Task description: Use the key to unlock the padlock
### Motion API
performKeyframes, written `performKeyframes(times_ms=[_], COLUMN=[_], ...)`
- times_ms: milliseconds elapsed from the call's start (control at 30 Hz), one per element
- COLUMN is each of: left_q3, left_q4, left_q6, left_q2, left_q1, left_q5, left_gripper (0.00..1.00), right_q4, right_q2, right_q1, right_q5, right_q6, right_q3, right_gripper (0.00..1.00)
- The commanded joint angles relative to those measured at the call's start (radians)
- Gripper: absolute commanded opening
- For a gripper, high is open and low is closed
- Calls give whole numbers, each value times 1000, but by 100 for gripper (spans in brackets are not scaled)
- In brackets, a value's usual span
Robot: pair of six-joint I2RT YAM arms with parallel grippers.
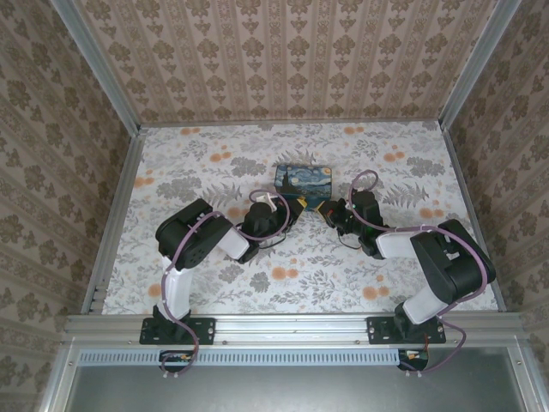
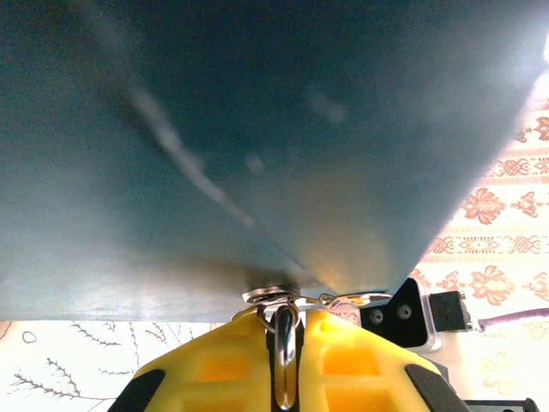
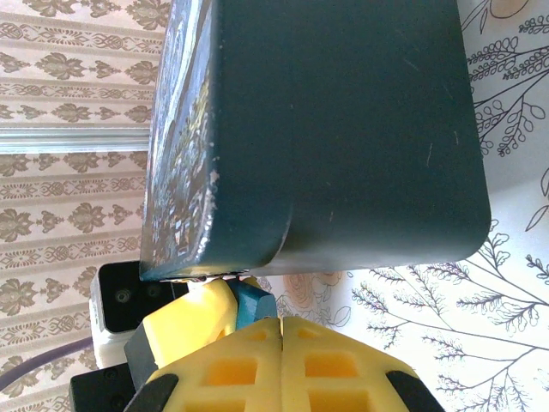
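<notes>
In front of the blue painted tin box [image 1: 303, 178] my two grippers meet tip to tip. My left gripper [image 2: 286, 319] is shut on the padlock's silvery shackle [image 2: 286, 348], which stands upright between the yellow fingers [image 2: 225, 365]. A thin ring [image 2: 270, 296] loops round the shackle, and the key [image 2: 353, 299] lies as a thin sliver pointing right under the box's edge. The teal padlock [image 3: 255, 302] sits against the left arm's yellow finger [image 3: 184, 324]. My right gripper [image 3: 281, 321] is shut beside the padlock, pads together, with nothing seen between them. From above, the left gripper [image 1: 294, 206] and right gripper [image 1: 322, 209] nearly touch.
The box's dark teal side [image 3: 343, 129] stands just beyond both fingertips. The other arm's black camera block [image 2: 405, 314] is close on the right. Patterned walls and metal rails [image 1: 116, 215] ring the floral table [image 1: 300, 275], with free room at the front.
</notes>
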Motion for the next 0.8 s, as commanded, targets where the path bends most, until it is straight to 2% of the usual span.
performKeyframes(times_ms=[0,333,767], left_q3=[11,45,75], left_q4=[71,75,78], left_q6=[-13,-103,-160], left_q2=[12,-10,-23], left_q1=[1,-15,-33], left_q5=[8,19,16], left_gripper=[0,0,0], right_q4=[42,191,291], right_q2=[-6,38,60], right_q1=[-5,-5,-5], right_q5=[2,11,2], right_q6=[-1,39,116], right_q3=[14,-23,-45], right_gripper=[0,0,0])
